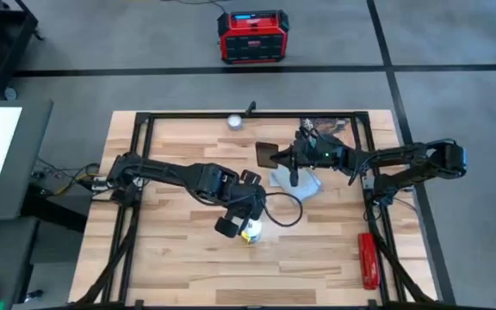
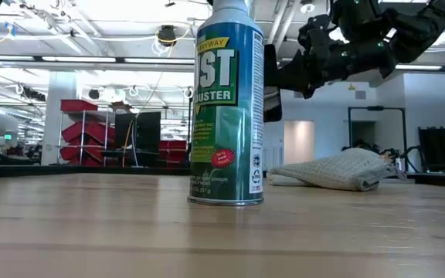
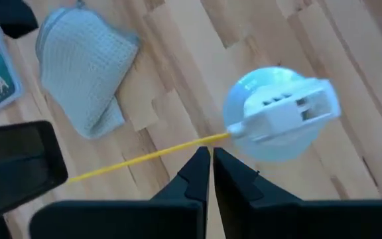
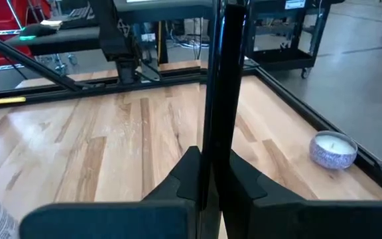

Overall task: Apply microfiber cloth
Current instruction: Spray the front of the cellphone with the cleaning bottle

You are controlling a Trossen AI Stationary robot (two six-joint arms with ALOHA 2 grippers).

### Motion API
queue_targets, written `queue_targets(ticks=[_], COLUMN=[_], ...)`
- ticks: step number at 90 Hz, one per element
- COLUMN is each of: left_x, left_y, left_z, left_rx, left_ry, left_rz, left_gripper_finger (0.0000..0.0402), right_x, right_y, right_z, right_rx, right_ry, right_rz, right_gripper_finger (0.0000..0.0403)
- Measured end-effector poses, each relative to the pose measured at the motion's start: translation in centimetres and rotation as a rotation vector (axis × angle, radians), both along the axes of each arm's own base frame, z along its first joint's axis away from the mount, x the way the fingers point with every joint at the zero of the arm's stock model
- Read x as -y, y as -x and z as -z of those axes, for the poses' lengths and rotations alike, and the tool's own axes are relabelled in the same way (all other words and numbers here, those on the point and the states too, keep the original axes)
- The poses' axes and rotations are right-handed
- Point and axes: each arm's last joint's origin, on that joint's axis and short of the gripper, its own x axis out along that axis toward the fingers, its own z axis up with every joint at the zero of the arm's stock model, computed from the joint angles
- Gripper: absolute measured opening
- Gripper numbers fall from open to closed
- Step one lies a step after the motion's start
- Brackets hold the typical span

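Microfiber cloth (image 3: 83,68), pale grey-blue, waffle-textured, rumpled on table (image 3: 323,60)

one camera hangs overhead, looking straight down on the whole table (image 1: 188,258). another sits at tabletop level, very close to a spray can (image 2: 226,104), facing the room beyond. the left wrist camera looks down on that can's top (image 3: 277,116) and the cloth (image 3: 85,70), which the low view shares. the right wrist camera looks level across the table.
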Motion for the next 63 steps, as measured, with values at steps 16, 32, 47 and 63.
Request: queue_targets(ticks=[16,32,47,63], left_x=[0.1,0.2,0.3,0.7], left_y=[0.3,0.5,0.5,0.3], left_z=[-0.2,-1.3,-1.9,-2.0], left_rx=[-0.016,0.007,0.037,0.065], left_ry=[-0.002,0.003,0.028,0.049], left_rz=[-0.019,-0.036,-0.035,-0.032], left_gripper_finger=[0.0,0.0,0.0,0.0], right_x=[0.0,0.0,0.0,0.0], right_y=[0.0,0.0,0.0,0.0], right_z=[0.0,0.0,0.0,0.0], right_rx=[0.0,0.0,0.0,0.0], right_ry=[0.0,0.0,0.0,0.0], right_rz=[0.0,0.001,0.001,0.001], right_gripper_finger=[0.0014,0.0014,0.0014,0.0014])
